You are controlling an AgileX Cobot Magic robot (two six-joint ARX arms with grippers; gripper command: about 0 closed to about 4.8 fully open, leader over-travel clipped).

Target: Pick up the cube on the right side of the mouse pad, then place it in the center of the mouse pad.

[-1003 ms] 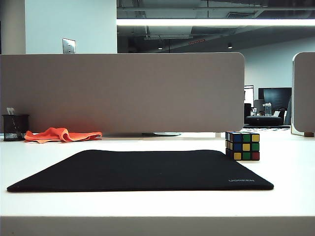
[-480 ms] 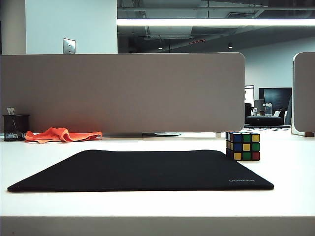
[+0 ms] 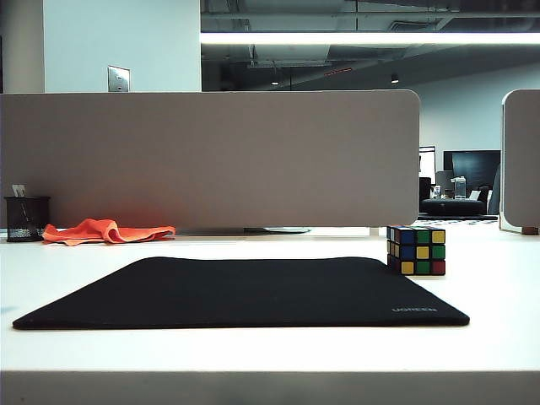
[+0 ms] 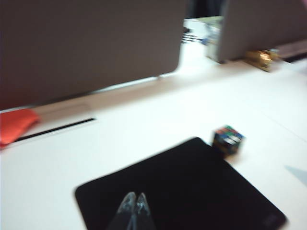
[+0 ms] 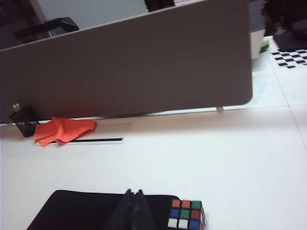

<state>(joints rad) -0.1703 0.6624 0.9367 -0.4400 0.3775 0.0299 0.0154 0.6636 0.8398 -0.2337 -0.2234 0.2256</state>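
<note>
Black mouse pad lies flat on the white tabletop in the exterior view, its centre bare. The cube stands at the pad's far right corner, touching or just beside its edge, so nothing of the task is done: the pick-up and the placing are both left. Neither arm shows here. An orange cloth and a pen cup sit far left by the grey divider. Against the earlier exterior frames, cube, pad and cloth lie exactly as they did; no difference can be made out.

In the left wrist view, blurred, the left pincer has its tips pressed together and empty, hanging over the pad's near part, with the cube well apart at the pad's corner.

In the right wrist view, the right pincer is likewise pressed together and holds nothing, above the pad's edge, the cube well below it and untouched.
</note>
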